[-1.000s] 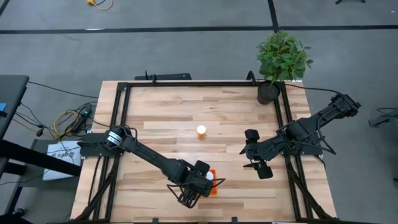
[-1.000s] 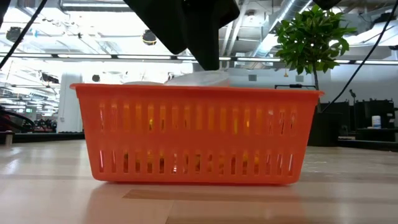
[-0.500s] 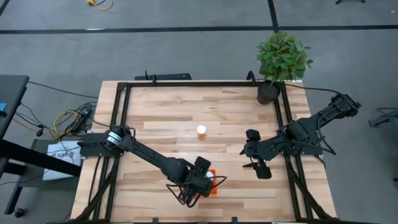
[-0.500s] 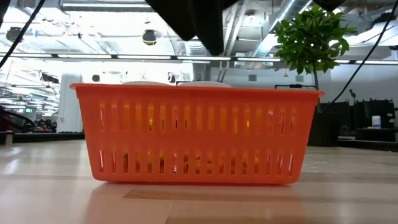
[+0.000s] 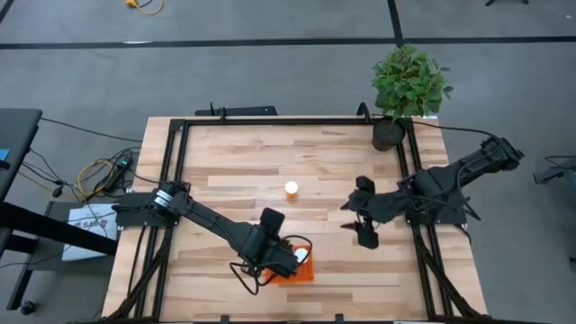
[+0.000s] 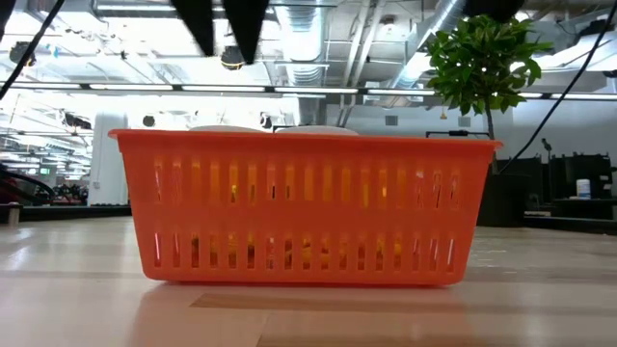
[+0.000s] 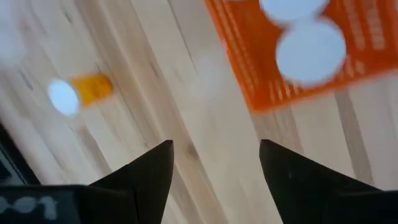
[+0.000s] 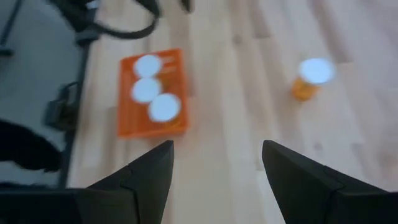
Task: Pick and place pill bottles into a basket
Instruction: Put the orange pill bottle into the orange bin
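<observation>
this is a robotics lab or a test hall in an industrial building, not a home. the wooden table (image 5: 243, 193) has a black metal frame (image 5: 169, 171) around it and carries 2 dark robot arms on its sides. it stands on a grey floor (image 5: 270, 76) marked with dark lines. loose cables (image 5: 94, 175) lie on the floor beside the table. in the low view the room behind is large and open, with bare ceiling ducts (image 6: 424, 29), pipes and long lamps above. a potted plant (image 5: 409, 85) stands at 1 corner.
</observation>
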Available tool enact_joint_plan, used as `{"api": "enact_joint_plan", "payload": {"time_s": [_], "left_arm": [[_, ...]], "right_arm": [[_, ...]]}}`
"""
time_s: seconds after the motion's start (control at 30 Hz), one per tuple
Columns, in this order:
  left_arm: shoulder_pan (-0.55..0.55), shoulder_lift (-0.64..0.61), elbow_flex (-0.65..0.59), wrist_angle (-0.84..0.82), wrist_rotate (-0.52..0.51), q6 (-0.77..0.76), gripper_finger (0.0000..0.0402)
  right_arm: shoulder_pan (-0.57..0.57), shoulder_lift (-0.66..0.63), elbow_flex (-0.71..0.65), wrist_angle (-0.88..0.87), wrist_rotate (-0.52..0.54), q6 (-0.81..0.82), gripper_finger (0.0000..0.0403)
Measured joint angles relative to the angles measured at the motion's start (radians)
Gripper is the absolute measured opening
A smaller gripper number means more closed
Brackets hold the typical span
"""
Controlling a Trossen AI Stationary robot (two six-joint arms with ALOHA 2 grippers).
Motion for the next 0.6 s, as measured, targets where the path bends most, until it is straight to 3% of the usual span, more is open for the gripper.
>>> {"api": "enact_joint_plan", "payload": {"time_s": [0.17,0.27,0.6], "left_arm": [[0.007,-0.022,-0.010,-0.015,0.039,0.008,0.0229],[0.018,-0.115,-0.084,0.023,0.001,0.007,0.0229],[0.098,-0.673,-0.668,0.532,0.008,0.011,0.0229]], "right_arm": [[-0.094,0.000,0.000,0.005,0.024,-0.056,0.0240],[-0.147,0.000,0.000,0.021,0.024,-0.102,0.0240],[-0.313,0.036,0.001,0.137,0.020,-0.230,0.0240]]}}
